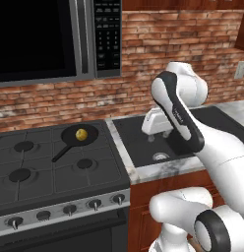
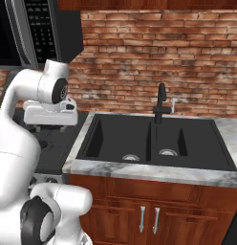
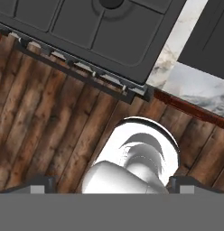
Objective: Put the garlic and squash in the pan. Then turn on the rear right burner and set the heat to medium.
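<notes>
The stove (image 1: 60, 162) spreads left of the raised hand, the pan (image 1: 80, 135) on its rear right grate holding the squash (image 1: 81, 134). The gripper (image 3: 109, 185) hangs spread and empty. Garlic seems outstanding; next calls for locating it, then reaching the knobs (image 1: 118, 199).

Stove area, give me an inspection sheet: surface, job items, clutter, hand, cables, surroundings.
Surface: black stove top with four burners, knobs along its front.
Job items: yellow squash lies in the pan on the rear right burner; garlic not made out.
Clutter: nothing seen.
Hand: hand open, empty, pointing down at the wooden floor.
Cables: nothing seen.
Surroundings: microwave above, brick wall, black sink with tap, marble counter.
</notes>
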Controlling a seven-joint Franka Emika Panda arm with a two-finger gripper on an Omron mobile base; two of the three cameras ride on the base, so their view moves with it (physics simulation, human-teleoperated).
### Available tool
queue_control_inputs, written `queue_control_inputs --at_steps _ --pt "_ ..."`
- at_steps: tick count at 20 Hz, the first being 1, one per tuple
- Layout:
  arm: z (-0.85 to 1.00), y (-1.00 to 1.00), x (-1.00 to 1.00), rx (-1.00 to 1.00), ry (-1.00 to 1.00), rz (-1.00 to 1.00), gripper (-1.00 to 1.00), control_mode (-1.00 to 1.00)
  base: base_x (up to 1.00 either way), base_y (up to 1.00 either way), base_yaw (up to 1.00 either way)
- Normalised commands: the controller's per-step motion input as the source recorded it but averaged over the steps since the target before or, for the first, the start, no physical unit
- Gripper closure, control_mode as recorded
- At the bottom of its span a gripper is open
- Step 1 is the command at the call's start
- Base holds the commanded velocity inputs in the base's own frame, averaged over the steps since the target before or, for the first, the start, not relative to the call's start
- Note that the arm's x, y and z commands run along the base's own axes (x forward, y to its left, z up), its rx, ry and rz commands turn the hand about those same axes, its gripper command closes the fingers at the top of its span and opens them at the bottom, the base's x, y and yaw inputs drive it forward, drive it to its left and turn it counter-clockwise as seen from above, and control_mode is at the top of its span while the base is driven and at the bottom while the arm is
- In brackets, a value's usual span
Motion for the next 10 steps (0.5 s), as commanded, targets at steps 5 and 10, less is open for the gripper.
queue_control_inputs --at_steps 5,10 --pt "0.01 -0.02 -0.44 -0.09 -0.03 -0.07 -1.0 -1.0 0.0 0.0 0.0" --pt "0.06 -0.09 -0.22 -0.25 -0.11 -0.08 -1.0 -1.0 0.0 0.0 0.0"
